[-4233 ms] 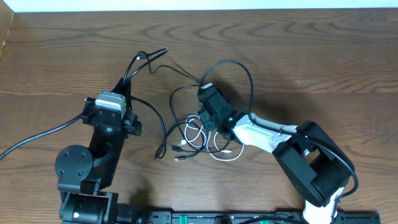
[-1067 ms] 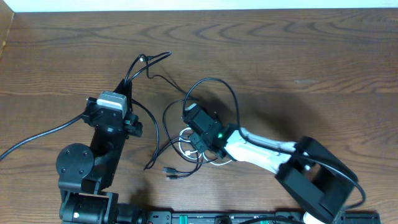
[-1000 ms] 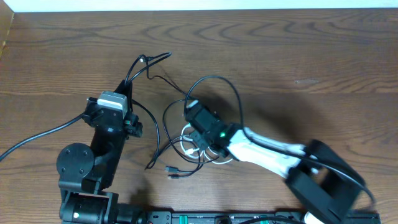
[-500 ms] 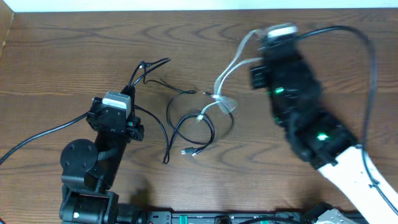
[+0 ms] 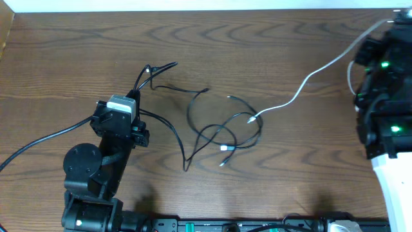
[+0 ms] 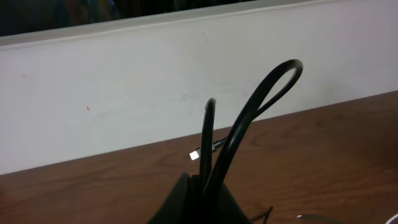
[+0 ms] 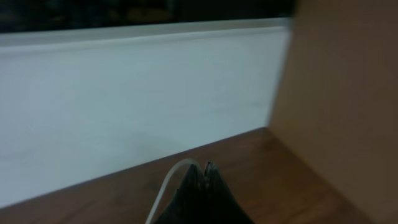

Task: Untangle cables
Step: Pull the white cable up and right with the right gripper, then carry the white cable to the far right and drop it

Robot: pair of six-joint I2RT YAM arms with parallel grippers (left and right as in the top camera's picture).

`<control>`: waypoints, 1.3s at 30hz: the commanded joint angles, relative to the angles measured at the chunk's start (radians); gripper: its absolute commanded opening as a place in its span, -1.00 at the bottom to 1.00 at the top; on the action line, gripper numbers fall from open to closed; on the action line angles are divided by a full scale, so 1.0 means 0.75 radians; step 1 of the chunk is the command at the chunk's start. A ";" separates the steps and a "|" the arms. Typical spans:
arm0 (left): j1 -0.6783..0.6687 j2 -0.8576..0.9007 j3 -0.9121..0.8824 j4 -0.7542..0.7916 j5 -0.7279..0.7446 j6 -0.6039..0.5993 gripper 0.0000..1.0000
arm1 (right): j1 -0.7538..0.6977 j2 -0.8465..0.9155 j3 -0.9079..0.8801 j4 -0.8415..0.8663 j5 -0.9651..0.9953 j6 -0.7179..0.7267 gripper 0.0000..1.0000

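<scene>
step: white cable (image 5: 302,84) to be drawn clear of black cables (image 5: 222,125) on surface (image 5: 77,38) | left jaws: pinched on a loop at left end of black cables | right jaws: pinched on white cable, far right of black cables | advice: pull to be made slowly, low — plug end to be watched for snags

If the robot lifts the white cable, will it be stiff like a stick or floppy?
Probably floppy: the white cable sags in a curve between the right pincer and the black cables. Likely light too, being so thin. Its end may snag there.
</scene>
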 commanded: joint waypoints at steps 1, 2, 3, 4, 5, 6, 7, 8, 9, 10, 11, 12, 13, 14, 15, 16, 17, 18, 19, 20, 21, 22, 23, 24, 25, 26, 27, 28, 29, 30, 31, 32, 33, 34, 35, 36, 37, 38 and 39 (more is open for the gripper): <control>0.006 -0.009 0.033 0.001 -0.007 0.022 -0.85 | -0.104 -0.022 0.003 0.020 -0.062 0.056 -0.98; 0.006 -0.009 0.032 0.001 -0.007 0.022 -0.85 | -0.132 -0.022 0.003 0.020 -0.125 0.097 -0.98; 0.006 -0.009 0.032 0.001 -0.007 0.022 -0.85 | -0.157 -0.022 0.003 0.020 -0.197 0.145 -0.97; 0.006 -0.009 0.032 0.001 -0.007 0.022 -0.85 | -0.179 -0.022 0.003 0.020 -0.262 0.200 -0.97; 0.006 -0.009 0.032 0.001 -0.007 0.022 -0.85 | -0.196 -0.022 0.003 0.024 -0.322 0.260 -0.97; 0.006 -0.009 0.032 -0.001 -0.007 0.022 -0.85 | -0.214 -0.021 0.003 0.036 -0.402 0.338 -0.97; 0.006 -0.009 0.032 -0.004 -0.007 0.022 -0.85 | -0.222 -0.020 0.003 0.045 -0.457 0.385 -0.97; 0.006 -0.009 0.032 -0.010 -0.007 0.022 -0.85 | -0.227 -0.018 0.003 0.058 -0.540 0.443 -0.98; 0.006 -0.009 0.032 -0.015 -0.007 0.022 -0.85 | -0.227 -0.014 0.003 0.078 -0.658 0.502 -0.97; 0.006 -0.009 0.032 -0.022 -0.007 0.022 -0.86 | -0.225 -0.010 0.003 0.097 -0.759 0.538 -0.98; 0.006 -0.010 0.032 -0.028 -0.005 0.021 -0.85 | -0.218 0.003 0.003 0.131 -0.903 0.587 -0.97; 0.006 -0.010 0.032 -0.030 0.008 0.016 -0.85 | -0.206 0.015 0.003 0.160 -1.012 0.630 -0.97; 0.006 -0.010 0.032 -0.030 0.045 0.016 -0.85 | -0.189 0.031 0.003 0.191 -1.108 0.671 -0.98; 0.006 -0.010 0.032 -0.027 0.107 0.016 -0.85 | -0.164 0.051 0.003 0.223 -1.195 0.700 -0.97; 0.006 -0.010 0.032 -0.016 0.212 0.016 -0.85 | -0.129 0.075 0.003 0.259 -1.284 0.714 -0.97; 0.006 -0.010 0.032 -0.001 0.316 0.016 -0.85 | -0.091 0.098 0.003 0.284 -1.338 0.717 -0.97; 0.006 -0.009 0.032 0.020 0.431 0.017 -0.85 | -0.045 0.121 0.003 0.299 -1.368 0.715 -0.97; 0.006 -0.009 0.032 0.049 0.556 0.017 -0.85 | 0.003 0.142 0.003 0.301 -1.375 0.703 -0.97; 0.006 -0.009 0.032 0.086 0.686 0.016 -0.85 | 0.052 0.165 0.003 0.300 -1.374 0.674 -0.98; 0.006 -0.009 0.032 0.136 0.840 0.016 -0.85 | 0.108 0.192 0.003 0.300 -1.371 0.614 -0.97; 0.006 -0.009 0.032 0.178 0.954 0.016 -0.85 | 0.152 0.215 0.003 0.294 -1.357 0.569 -0.98; 0.006 -0.009 0.032 0.246 1.115 0.006 -0.85 | 0.192 0.237 0.003 0.288 -1.335 0.532 -0.97; 0.006 -0.009 0.033 0.312 1.242 -0.020 -0.85 | 0.225 0.258 0.003 0.282 -1.312 0.497 -0.97; 0.006 -0.009 0.033 0.376 1.346 -0.054 -0.85 | 0.253 0.278 0.003 0.275 -1.285 0.463 -0.97; 0.006 -0.010 0.033 0.433 1.425 -0.098 -0.85 | 0.277 0.297 0.003 0.260 -1.242 0.438 -0.97; 0.006 -0.010 0.033 0.474 1.480 -0.146 -0.85 | 0.291 0.310 0.003 0.241 -1.197 0.420 -0.97; 0.006 -0.010 0.033 0.477 1.498 -0.170 -0.85 | 0.301 0.321 0.003 0.218 -1.145 0.395 -0.97; 0.006 -0.010 0.032 0.452 1.498 -0.174 -0.85 | 0.305 0.328 0.003 0.192 -1.097 0.368 -0.97; 0.007 -0.010 0.032 0.416 1.493 -0.169 -0.85 | 0.305 0.329 0.003 0.171 -1.063 0.349 -0.97; 0.010 -0.010 0.032 0.366 1.493 -0.148 -0.85 | 0.302 0.329 0.003 0.142 -1.008 0.319 -0.97; 0.016 -0.009 0.032 0.314 1.493 -0.120 -0.85 | 0.297 0.327 0.003 0.121 -0.959 0.287 -0.97; 0.025 -0.010 0.032 0.256 1.488 -0.081 -0.85 | 0.290 0.324 0.003 0.100 -0.903 0.256 -0.97; 0.037 -0.010 0.032 0.194 1.475 -0.028 -0.85 | 0.280 0.323 0.003 0.078 -0.835 0.235 -0.97; 0.051 -0.009 0.032 0.120 1.425 0.026 -0.85 | 0.264 0.318 0.003 0.055 -0.747 0.220 -0.97; 0.062 -0.009 0.032 0.056 1.359 0.058 -0.85 | 0.247 0.317 0.003 0.041 -0.670 0.213 -0.97; 0.072 -0.010 0.032 -0.003 1.283 0.088 -0.85 | 0.227 0.316 0.003 0.032 -0.600 0.206 -0.97; 0.080 -0.009 0.032 -0.057 1.205 0.112 -0.85 | 0.207 0.316 0.003 0.028 -0.529 0.206 -0.97; 0.085 -0.009 0.032 -0.102 1.131 0.135 -0.85 | 0.186 0.316 0.003 0.026 -0.461 0.207 -0.97; 0.087 -0.009 0.032 -0.139 1.067 0.154 -0.85 | 0.164 0.316 0.003 0.027 -0.392 0.208 -0.98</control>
